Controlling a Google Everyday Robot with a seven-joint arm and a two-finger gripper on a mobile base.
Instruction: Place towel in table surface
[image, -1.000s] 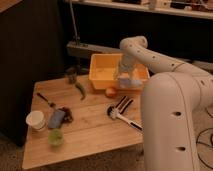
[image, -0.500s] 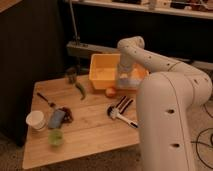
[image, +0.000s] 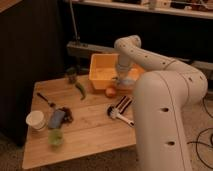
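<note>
Yellow bin (image: 101, 76) is below the jaws, whose grip cannot be told, and the pale towel (image: 128, 83) seemingly inside it is not yet laid on the counter (image: 95, 132).

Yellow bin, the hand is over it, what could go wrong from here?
1. The hand sits over the yellow bin, near its front wall. Moving away too low could snag that wall and drag the bin across the table.
2. The orange and utensils lie just in front of the bin. A towel lowered there might land on them or set the orange rolling. I cannot make out the towel itself.
</note>
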